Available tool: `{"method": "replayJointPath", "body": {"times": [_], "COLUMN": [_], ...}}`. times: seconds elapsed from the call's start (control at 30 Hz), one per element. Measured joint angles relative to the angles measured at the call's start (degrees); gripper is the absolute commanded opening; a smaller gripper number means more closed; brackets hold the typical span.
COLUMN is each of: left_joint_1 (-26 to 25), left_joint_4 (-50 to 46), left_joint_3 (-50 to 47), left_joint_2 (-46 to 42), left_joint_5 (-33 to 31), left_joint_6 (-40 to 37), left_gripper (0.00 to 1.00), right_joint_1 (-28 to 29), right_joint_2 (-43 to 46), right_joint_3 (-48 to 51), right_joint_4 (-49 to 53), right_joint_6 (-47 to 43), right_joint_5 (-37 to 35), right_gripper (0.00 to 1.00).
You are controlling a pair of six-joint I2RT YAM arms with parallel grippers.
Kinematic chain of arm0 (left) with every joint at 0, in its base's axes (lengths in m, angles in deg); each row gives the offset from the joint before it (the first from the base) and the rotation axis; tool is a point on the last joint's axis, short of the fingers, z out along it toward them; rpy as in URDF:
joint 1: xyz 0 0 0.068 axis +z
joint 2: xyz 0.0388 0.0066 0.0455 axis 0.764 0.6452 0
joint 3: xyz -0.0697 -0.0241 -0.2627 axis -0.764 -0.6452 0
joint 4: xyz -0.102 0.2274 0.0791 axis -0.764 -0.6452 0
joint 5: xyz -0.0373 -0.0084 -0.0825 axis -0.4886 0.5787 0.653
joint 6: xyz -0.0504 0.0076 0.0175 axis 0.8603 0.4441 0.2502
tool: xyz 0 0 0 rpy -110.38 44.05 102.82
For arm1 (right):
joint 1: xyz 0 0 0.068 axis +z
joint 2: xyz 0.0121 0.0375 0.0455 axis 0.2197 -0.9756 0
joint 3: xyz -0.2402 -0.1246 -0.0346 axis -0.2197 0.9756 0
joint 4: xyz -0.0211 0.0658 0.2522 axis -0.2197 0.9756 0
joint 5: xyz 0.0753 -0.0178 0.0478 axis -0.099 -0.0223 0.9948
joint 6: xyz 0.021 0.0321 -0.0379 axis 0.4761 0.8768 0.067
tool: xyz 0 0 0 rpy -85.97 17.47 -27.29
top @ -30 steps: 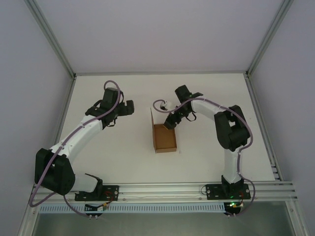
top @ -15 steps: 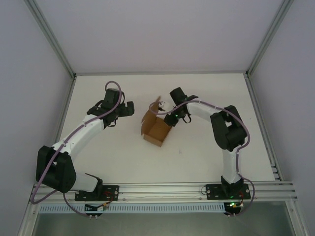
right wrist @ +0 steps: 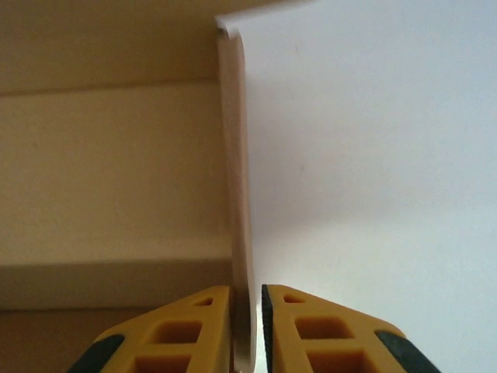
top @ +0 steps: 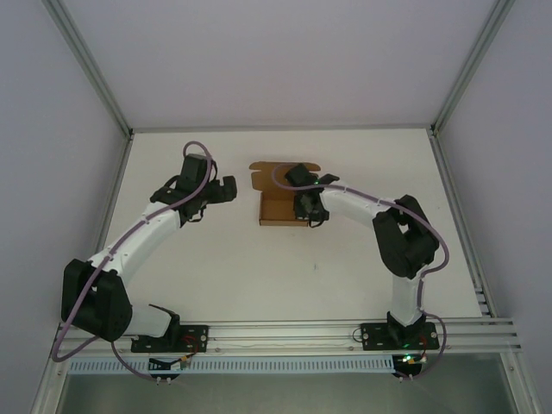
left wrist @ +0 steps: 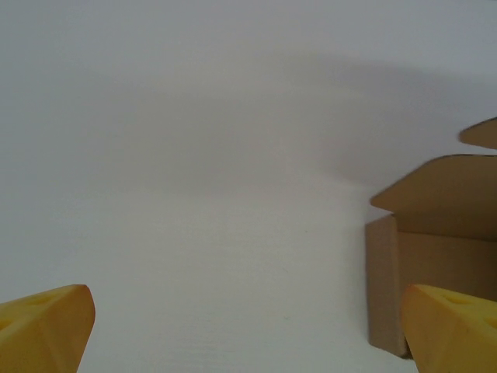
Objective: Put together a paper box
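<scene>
Brown cardboard box [top: 280, 210] on white counter [top: 216, 276], toward the far middle, between the ends of the two arms. Open side up, plain inside visible from above, long sides running left to right. Lid flap [top: 272, 175] folded back on the far side, a notch at its left end; whether lying flat or tilted, not clear from above. Right arm reaching in from the right, purple cable along it, right fingers [right wrist: 186, 326] opening, loosely astride the box's right wall. From the right wrist: thin cardboard edge upright between two parting yellow tips with black pads, one tip inside the box against brown board, the other outside over bare counter. Left arm curving in from the near left, its end just left of the box and apart from it. Left fingers [left wrist: 46, 330] released and spread wide, grasping nothing, yellow tips at the two lower corners of the left wrist view with bare counter between them. Same view: box at the right edge, a corner and one side wall facing the camera, flap raised above it, partly hidden behind the right-hand tip. Grey walls and metal rails around the counter.
</scene>
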Motion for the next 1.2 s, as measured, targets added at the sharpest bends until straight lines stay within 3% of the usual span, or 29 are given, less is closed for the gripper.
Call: {"method": "replayJointPath", "body": {"times": [0.17,0.23,0.33,0.5,0.73,0.9,1.03,1.2], "left_joint_1": [0.0,0.0,0.0,0.0,0.0,0.0,0.0,0.0], "left_joint_4": [3.0,3.4,2.8,-0.4,-10.8,-18.7,-23.2,-26.4], "left_joint_3": [0.1,0.8,4.5,15.9,29.5,35.8,40.5,44.9], "left_joint_2": [2.3,3.8,7.8,15.5,25.0,30.8,34.9,38.7], "left_joint_5": [11.0,15.4,20.4,23.9,26.2,27.7,27.8,27.8], "left_joint_6": [-6.3,-10.1,-15.8,-25.0,-37.8,-45.7,-49.6,-52.3], "left_gripper": [1.00,1.00,1.00,1.00,0.96,0.90,0.84,0.58], "right_joint_1": [0.4,0.4,0.0,-3.1,-15.8,-19.8,-20.0,-20.0], "right_joint_2": [0.2,1.5,6.5,11.8,6.0,-1.4,-6.4,-10.1], "right_joint_3": [0.2,0.7,1.4,-0.4,-9.7,-21.6,-29.4,-33.8], "right_joint_4": [1.9,1.6,0.6,-2.7,-2.3,5.1,12.7,19.1], "right_joint_6": [3.0,1.4,-5.3,-22.6,-48.5,-65.3,-74.4,-79.9], "right_joint_5": [-1.0,-2.0,-2.3,2.3,19.5,28.4,32.9,36.5], "right_gripper": [0.46,0.58,0.80,0.92,0.94,0.86,0.73,0.63]}}
